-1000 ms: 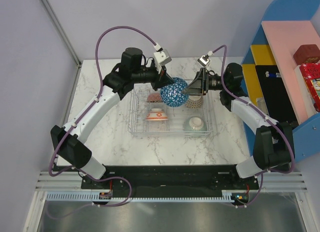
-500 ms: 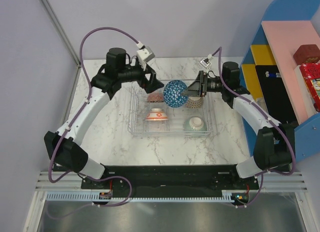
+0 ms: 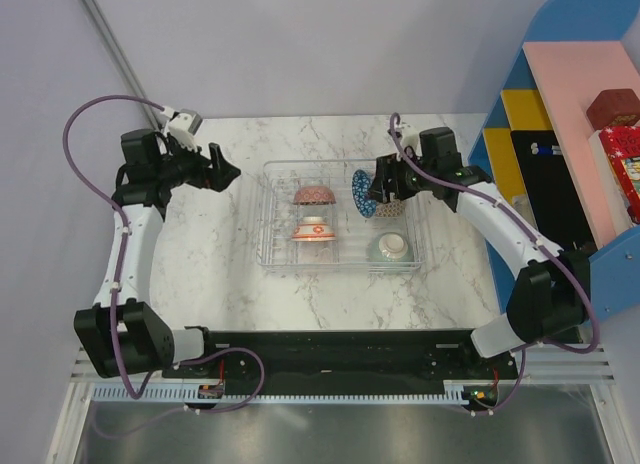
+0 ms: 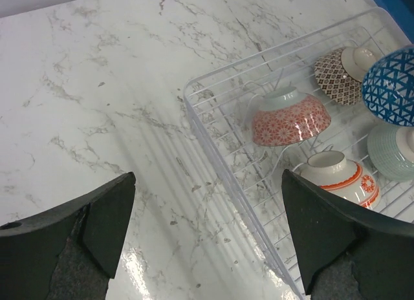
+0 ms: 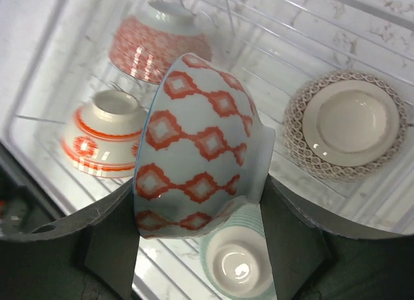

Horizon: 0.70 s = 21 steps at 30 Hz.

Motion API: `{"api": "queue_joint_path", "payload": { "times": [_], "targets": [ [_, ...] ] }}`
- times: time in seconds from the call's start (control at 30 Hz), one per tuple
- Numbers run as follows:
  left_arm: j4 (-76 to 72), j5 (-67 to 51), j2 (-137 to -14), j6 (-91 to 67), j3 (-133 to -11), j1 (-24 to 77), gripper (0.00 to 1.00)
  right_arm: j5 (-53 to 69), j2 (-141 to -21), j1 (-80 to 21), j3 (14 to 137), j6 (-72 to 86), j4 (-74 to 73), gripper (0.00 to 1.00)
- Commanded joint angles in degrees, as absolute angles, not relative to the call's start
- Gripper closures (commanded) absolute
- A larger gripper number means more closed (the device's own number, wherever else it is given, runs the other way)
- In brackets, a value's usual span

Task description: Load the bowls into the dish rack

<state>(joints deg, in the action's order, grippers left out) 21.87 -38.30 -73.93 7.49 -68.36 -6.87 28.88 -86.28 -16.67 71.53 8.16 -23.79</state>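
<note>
1. While the right gripper [image 3: 372,190] is clamped on the blue bowl [image 3: 361,192], holding it on edge above the far middle of the dish rack [image 3: 340,267], the left gripper [image 3: 228,166] hangs over the bare table [image 3: 230,254] well left of the rack. Its jaws are wide apart and empty.
2. Four bowls sit in the rack, feet up. The red-patterned bowl [image 4: 290,122] and the red-orange and white bowl [image 4: 333,177] are on its left side. The beige lattice bowl [image 5: 343,122] and the pale green bowl [image 5: 236,267] are on its right.
3. The held bowl is glazed ceramic, so it is likely stiff, slick and quick to chip against a neighbour. It probably has some weight for its size.
4. In the right wrist view the fingers flank the bowl's wall on either side. Whether one finger reaches inside the rim cannot be told. A pinch across the wall near the rim looks the surest hold on so smooth a curve.
5. The free slot appears to lie between the red-patterned and beige lattice bowls, both close by. A slow descent seems wise, with release only once the ribs bear the bowl.
</note>
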Motion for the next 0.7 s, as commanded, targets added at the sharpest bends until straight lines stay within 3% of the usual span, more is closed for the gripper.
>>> {"api": "queue_joint_path", "payload": {
  "times": [0.0, 0.67],
  "targets": [
    [23.7, -42.8, -72.9, 8.6, -67.9, -10.7, 0.00, 11.7, -84.7, -23.1, 73.7, -2.5, -26.3, 1.00],
    [22.5, -47.9, -69.4, 11.2, -60.6, -13.8, 0.00, -19.3, -93.5, -38.2, 77.3, -18.5, -30.9, 1.00]
  ]
}}
